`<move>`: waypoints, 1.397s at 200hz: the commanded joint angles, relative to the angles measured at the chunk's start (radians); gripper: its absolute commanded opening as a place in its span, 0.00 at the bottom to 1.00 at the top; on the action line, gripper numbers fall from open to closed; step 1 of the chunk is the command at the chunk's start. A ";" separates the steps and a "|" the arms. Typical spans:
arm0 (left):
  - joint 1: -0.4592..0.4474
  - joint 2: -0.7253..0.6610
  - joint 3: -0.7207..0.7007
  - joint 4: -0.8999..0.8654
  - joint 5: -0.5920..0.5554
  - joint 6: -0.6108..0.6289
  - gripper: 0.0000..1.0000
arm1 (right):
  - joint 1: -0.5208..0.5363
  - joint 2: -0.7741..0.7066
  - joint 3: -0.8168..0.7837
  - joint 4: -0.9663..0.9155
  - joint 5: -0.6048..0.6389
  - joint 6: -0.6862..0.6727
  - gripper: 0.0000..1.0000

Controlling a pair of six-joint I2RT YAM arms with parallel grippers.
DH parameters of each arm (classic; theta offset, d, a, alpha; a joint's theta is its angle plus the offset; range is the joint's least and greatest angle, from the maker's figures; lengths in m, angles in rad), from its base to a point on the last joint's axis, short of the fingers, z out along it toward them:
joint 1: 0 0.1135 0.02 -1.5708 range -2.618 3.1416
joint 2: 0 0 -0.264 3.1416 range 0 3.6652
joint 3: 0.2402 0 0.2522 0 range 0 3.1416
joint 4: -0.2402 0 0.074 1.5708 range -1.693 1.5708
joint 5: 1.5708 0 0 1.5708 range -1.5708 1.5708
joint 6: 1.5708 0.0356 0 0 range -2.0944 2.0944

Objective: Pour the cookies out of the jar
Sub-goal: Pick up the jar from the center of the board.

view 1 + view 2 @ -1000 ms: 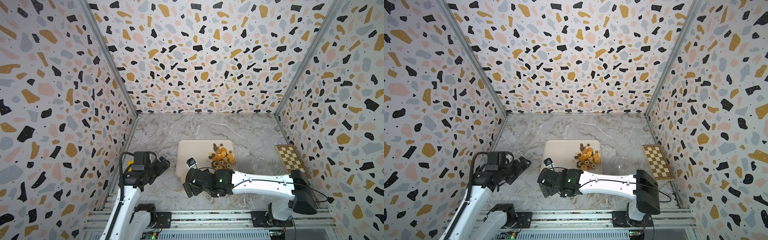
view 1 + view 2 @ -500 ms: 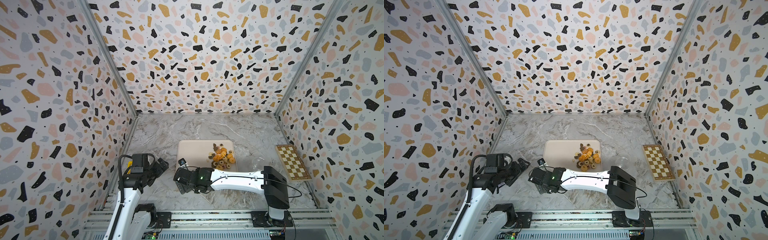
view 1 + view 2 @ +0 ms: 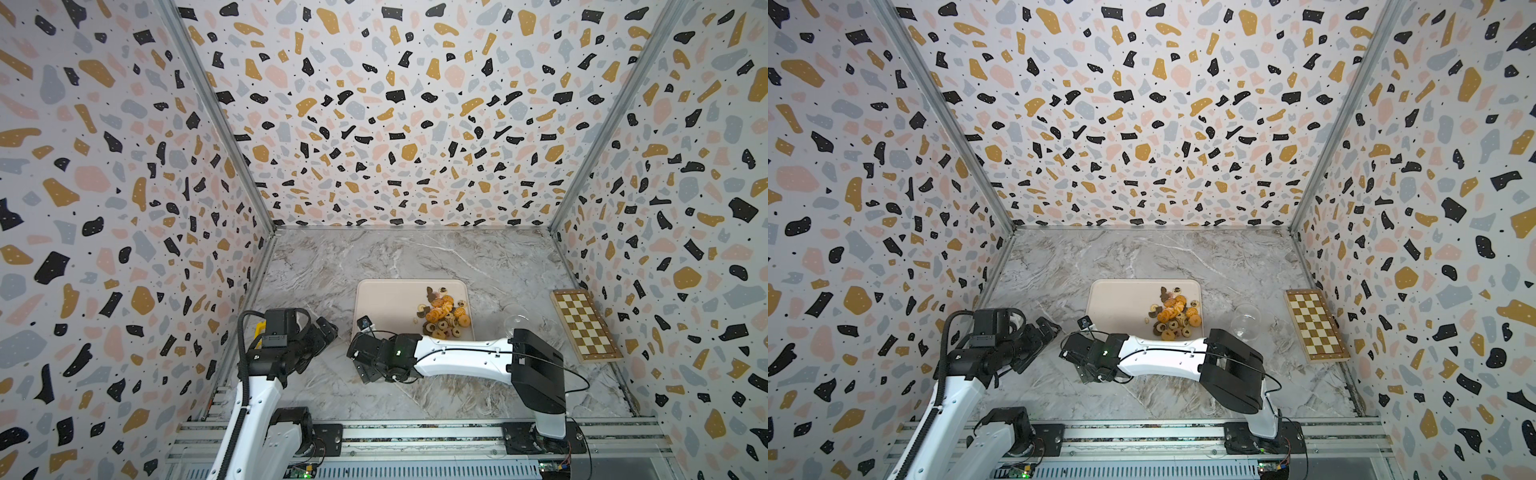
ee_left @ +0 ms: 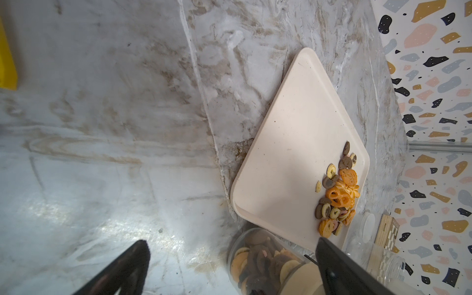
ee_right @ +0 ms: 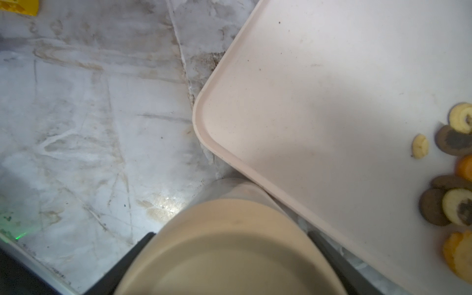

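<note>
left jaws gape wide above the desk (image 3: 374, 257), holding nothing. right jaws clamp the lidded jar (image 4: 238, 246) just off the tray's (image 3: 386, 303) near corner, cookies (image 4: 265, 263) packed inside; a heap of cookies lies on the tray's right side.

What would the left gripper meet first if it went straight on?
Probably the cookie jar in the right gripper, just ahead of the open left gripper; depth is unclear.
</note>
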 commanded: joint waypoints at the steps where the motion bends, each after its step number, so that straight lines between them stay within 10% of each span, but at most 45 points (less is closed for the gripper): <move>1: 0.006 -0.002 -0.010 0.025 0.011 0.008 1.00 | -0.017 -0.047 -0.031 0.017 -0.021 0.012 0.77; 40: 0.006 -0.001 -0.008 0.027 0.013 0.012 0.99 | -0.017 -0.110 -0.060 0.019 -0.020 0.027 0.61; 85: 0.006 -0.032 -0.005 0.068 0.088 0.023 0.96 | -0.009 -0.239 -0.069 -0.005 -0.014 0.054 0.00; 127: 0.006 -0.052 -0.010 0.172 0.206 0.007 0.96 | -0.038 -0.404 -0.078 -0.085 -0.007 0.080 0.00; 163: -0.070 -0.100 -0.130 0.741 0.524 -0.180 0.87 | -0.209 -0.625 -0.111 -0.147 -0.107 0.057 0.00; 209: -0.485 -0.205 -0.156 1.020 0.406 -0.007 0.98 | -0.616 -0.861 -0.191 -0.041 -0.643 0.048 0.00; 279: -0.804 0.089 -0.038 1.047 0.230 0.437 0.99 | -0.661 -0.957 -0.196 0.006 -0.898 0.139 0.00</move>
